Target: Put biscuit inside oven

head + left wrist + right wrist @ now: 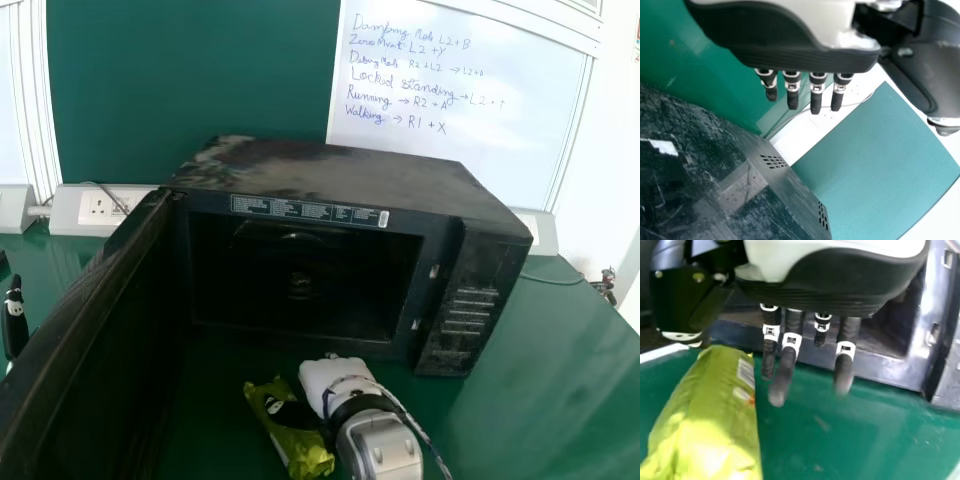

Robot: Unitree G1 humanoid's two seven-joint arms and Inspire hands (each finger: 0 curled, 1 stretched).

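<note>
At six o'clock in the head view, closest in, is the biscuit [305,455], in a shiny yellow-green wrapper. It is placed outside the oven [350,175], in front of its opening. Just beside it, toward five o'clock, the right hand [330,378] is seen, with its dark thumb [290,413] across part of the wrapper; whether the two touch cannot be told. In the right wrist view the fingers [785,360] are extended and slightly spread, with only a light bend, and nothing is gripped by them; the wrapper is seen alongside, near the thumb.

From seven to nine o'clock the oven door [100,300] is swung wide open. Beyond it, at the edge between eight and nine o'clock, part of the left hand [15,325] is seen. In the left wrist view its fingers [792,90] are nearly straight and empty, near the scuffed, vented oven casing.

The black oven is set on the green counter [560,400], its dark cavity [300,260] at the middle and its control panel [470,310] at four o'clock. Farthest back, sockets [100,207] are seen at ten o'clock, a dark green board [190,80] at eleven and a whiteboard [470,140] with blue handwriting at one.
</note>
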